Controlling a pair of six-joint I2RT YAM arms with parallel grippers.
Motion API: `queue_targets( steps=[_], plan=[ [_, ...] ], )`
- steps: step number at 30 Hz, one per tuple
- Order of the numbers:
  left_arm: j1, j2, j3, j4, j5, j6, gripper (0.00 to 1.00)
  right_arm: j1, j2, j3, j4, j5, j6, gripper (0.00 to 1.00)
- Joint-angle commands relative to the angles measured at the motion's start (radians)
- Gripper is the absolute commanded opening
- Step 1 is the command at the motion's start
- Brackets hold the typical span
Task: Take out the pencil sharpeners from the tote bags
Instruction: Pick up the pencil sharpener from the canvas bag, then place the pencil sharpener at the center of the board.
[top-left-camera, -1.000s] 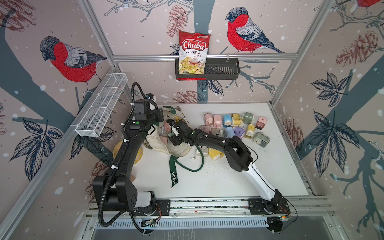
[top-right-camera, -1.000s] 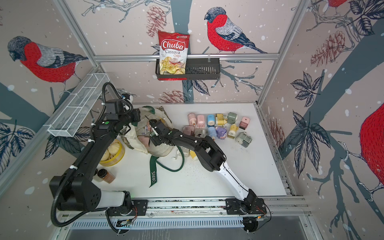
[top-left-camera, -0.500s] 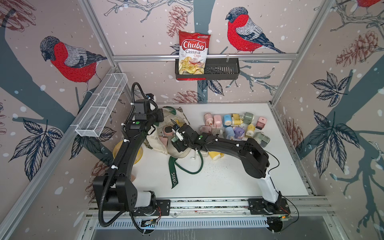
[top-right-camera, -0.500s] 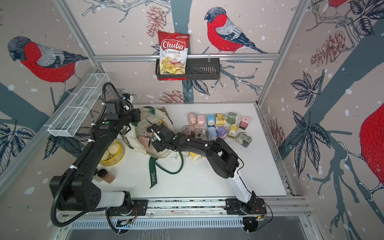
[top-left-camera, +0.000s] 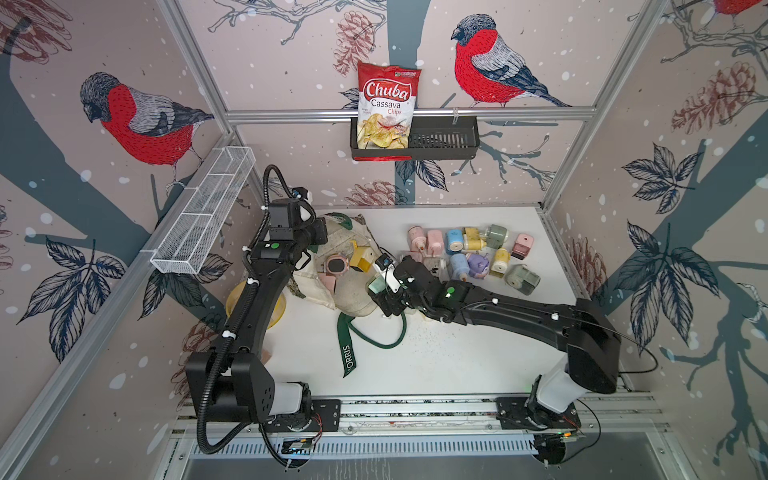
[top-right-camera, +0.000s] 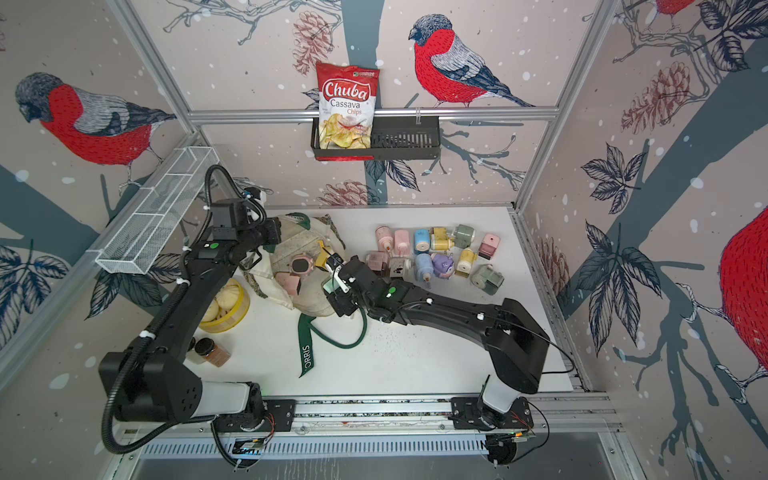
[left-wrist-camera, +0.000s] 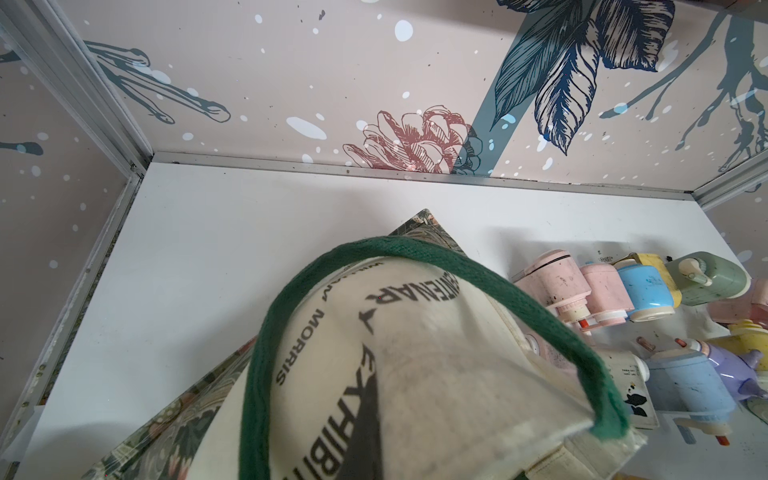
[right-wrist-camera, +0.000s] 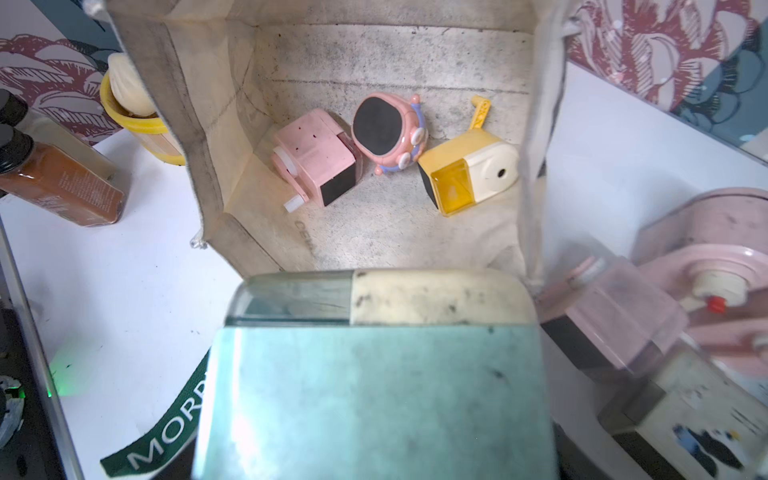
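Both top views look down from high at the front, facing the back wall (top-left-camera: 415, 183), over the whole surface (top-left-camera: 436, 361). The left wrist camera sits close above the tote bag (left-wrist-camera: 436, 374); the right wrist camera looks into its mouth. All share the bag.

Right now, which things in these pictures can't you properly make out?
- Right jaws: right wrist view, the mint sharpener they hold fills the foreground and covers them.
- Left jaws: left wrist view, tote bag cloth blocks them.
- Pink sharpeners: right wrist view, blurred and cut off by the edge.
- Printed lettering: left wrist view, folds and the frame edge cut it short.
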Motion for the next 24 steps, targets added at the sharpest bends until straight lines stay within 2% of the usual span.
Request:
queue_targets(
  steps=[1, 5, 9, 14, 19, 24],
  plan=[
    [0.001, -0.005, 0.007, 0.08, 0.014, -0.004, 0.0, -0.031, -0.101, -0.09, 0.036, 0.069, 0.043, 0.51],
    [0.001, -0.006, 0.009, 0.081, 0.019, -0.006, 0.0, -0.111, -0.227, -0.237, 0.073, 0.081, 0.098, 0.5],
    [0.002, -0.006, 0.008, 0.08, 0.015, -0.004, 0.0, -0.199, -0.306, -0.317, 0.027, 0.138, 0.174, 0.5],
    [0.002, -0.011, 0.009, 0.08, 0.014, -0.004, 0.0, -0.322, -0.394, -0.416, -0.003, 0.132, 0.252, 0.51],
    [0.002, -0.011, 0.009, 0.08, 0.016, -0.004, 0.0, -0.385, -0.394, -0.483, -0.018, 0.126, 0.319, 0.51],
    [0.002, -0.012, 0.008, 0.08, 0.016, -0.004, 0.0, -0.409, -0.333, -0.526, 0.008, 0.126, 0.344, 0.52]
  ],
)
